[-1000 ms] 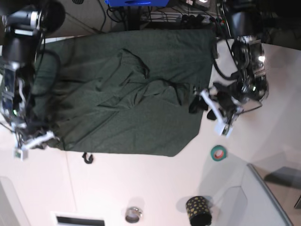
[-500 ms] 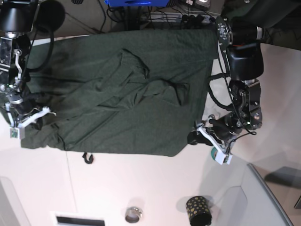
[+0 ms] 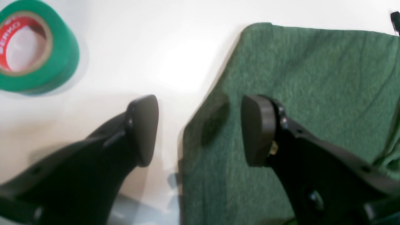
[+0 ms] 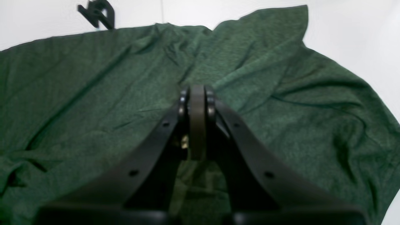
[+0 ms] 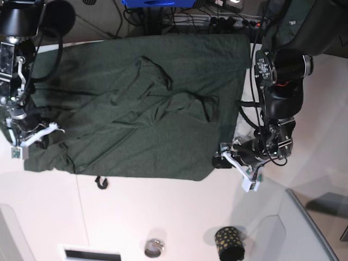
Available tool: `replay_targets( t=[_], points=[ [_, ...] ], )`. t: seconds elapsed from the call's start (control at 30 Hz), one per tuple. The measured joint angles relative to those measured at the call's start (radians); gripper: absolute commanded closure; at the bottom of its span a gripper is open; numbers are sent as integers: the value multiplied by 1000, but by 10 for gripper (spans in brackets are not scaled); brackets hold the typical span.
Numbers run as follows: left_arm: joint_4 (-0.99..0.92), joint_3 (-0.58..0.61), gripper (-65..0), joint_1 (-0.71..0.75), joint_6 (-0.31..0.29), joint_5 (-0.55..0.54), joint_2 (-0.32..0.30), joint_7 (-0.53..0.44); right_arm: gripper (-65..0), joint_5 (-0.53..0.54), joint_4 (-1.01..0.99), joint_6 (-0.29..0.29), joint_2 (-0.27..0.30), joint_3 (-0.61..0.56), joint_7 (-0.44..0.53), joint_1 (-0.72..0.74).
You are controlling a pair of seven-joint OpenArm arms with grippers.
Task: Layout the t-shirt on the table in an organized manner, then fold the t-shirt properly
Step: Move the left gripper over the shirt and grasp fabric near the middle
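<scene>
Since a second ago the left gripper (image 5: 232, 163) has dropped toward seven o'clock, jaws wide astride the shirt (image 5: 147, 103) corner to grab it. Right gripper (image 4: 197, 125) stays pinched shut over fabric at nine o'clock on the table (image 5: 163, 217).

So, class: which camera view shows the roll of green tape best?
The left wrist view: the green tape lies large on the table, its red inner label visible. The right wrist view lacks it; in the base view the arm hides it.

tape roll (image 3: 29, 47) core reads partly "derko".
</scene>
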Motion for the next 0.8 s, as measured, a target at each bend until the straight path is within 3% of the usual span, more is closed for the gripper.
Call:
replay_targets(
  t=[0.2,0.47,0.53,0.67,0.8],
  points=[
    [-9,0,-398,29,-3,-20,21,-70,-3,0,0,0,1,0,1,-6],
    [-7,0,-377,38,-8,-23,18,-72,-3,0,0,0,1,0,0,-17],
    [3,0,-290,50,-8,-25,18,-72,-3,0,0,0,1,0,0,-18],
    [32,-2,-5,80,-8,-22,19,-68,-3,0,0,0,1,0,0,-21],
    [119,8,0,117,6,6,33,-42,-3,0,0,-1,1,0,0,-21]
  ],
)
